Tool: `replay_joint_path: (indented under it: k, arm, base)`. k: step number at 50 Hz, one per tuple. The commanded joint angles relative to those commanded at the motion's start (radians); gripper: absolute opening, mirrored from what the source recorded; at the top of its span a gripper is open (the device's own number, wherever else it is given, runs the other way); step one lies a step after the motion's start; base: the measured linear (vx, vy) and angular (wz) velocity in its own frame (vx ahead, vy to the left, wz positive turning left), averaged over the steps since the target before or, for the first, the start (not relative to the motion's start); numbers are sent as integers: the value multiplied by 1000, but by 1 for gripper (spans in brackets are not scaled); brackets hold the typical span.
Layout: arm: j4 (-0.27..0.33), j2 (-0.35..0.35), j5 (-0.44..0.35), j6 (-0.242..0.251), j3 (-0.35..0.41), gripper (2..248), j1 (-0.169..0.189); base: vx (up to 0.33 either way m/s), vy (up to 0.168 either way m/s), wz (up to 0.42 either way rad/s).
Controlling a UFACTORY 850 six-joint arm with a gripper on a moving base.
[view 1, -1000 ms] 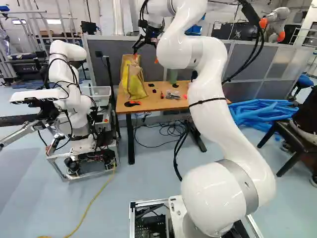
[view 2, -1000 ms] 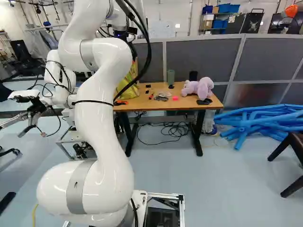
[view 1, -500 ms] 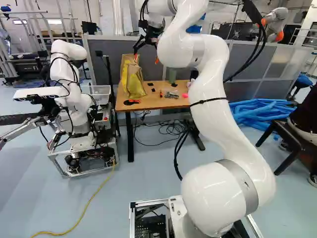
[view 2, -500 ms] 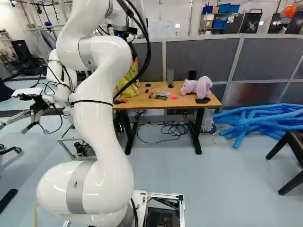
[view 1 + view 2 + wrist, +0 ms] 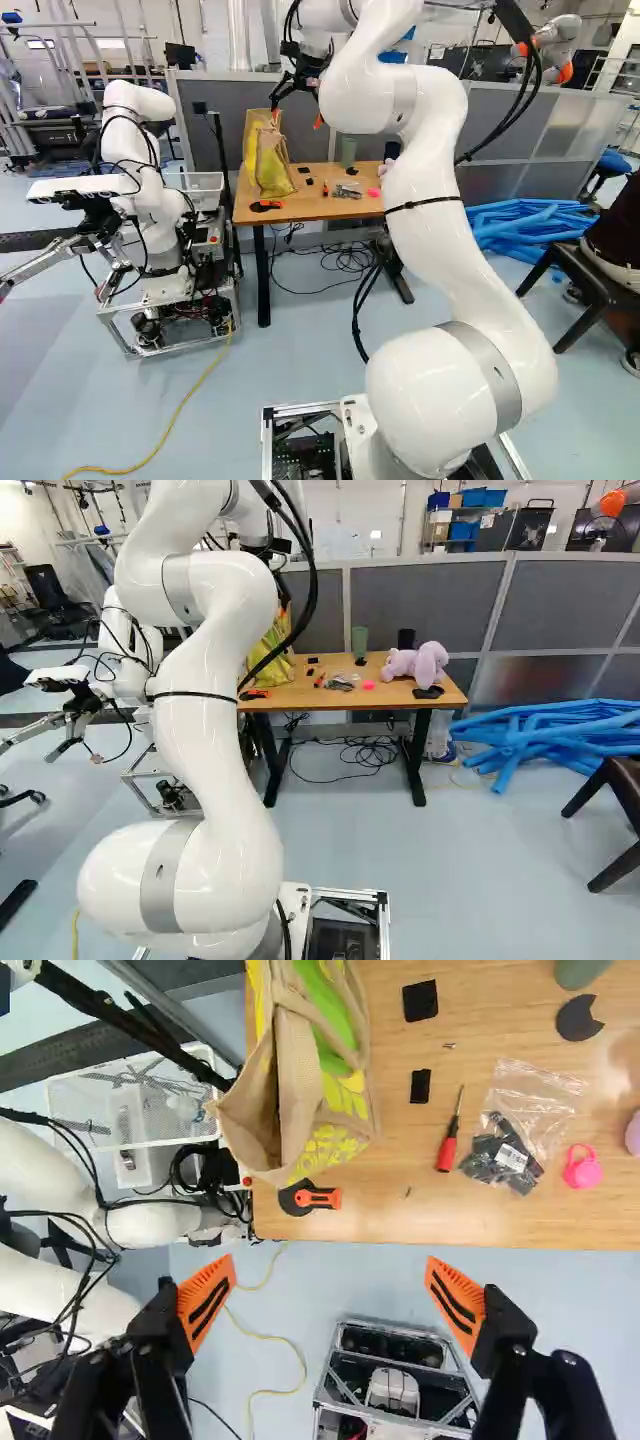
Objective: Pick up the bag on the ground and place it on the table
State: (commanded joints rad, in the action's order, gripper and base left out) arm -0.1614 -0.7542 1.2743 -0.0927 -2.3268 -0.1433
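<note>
Yellow and tan, with a green patch, the bag [image 5: 349,1115] stands upright on the wooden desk [image 5: 480,1222], at the end nearest another robot [image 5: 145,200]. The fingers [image 5: 297,116] are spread wide apart and have hold of nothing. The wrist view shows the bag ahead of them, apart from both orange pads, with its handles uppermost. Between them, down on the floor [image 5: 335,1280], a metal frame [image 5: 399,1425] shows near a yellow cord [image 5: 270,1337].

Just beside the bag lies an orange-and-black tool [image 5: 318,1198]. Farther along the desk are a red screwdriver [image 5: 449,1148], a clear plastic pouch [image 5: 545,1095] of dark parts and a small pink thing [image 5: 582,1170]. Two flat black pieces [image 5: 420,1000] lie between the bag and the pouch, and a round black piece [image 5: 577,1020] with a notch lies near a green cup [image 5: 582,970].

At the desk's other end in the right base view, a purple soft toy [image 5: 418,663] sits near a black cylinder [image 5: 406,639]. Loose cables [image 5: 365,755] trail on the floor under the desk, and blue tubes [image 5: 550,735] are heaped beyond its end. Grey partitions [image 5: 425,605] stand behind.
</note>
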Motion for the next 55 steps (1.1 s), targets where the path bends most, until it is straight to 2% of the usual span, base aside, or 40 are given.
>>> replay_joint_path:
  k: [28,55]
  arm:
    - [11,69,-143,6,149,247,10]
    - [27,175,-363,16,378,247,24]
  base:
    - [0,0,0]
    - [0,0,0]
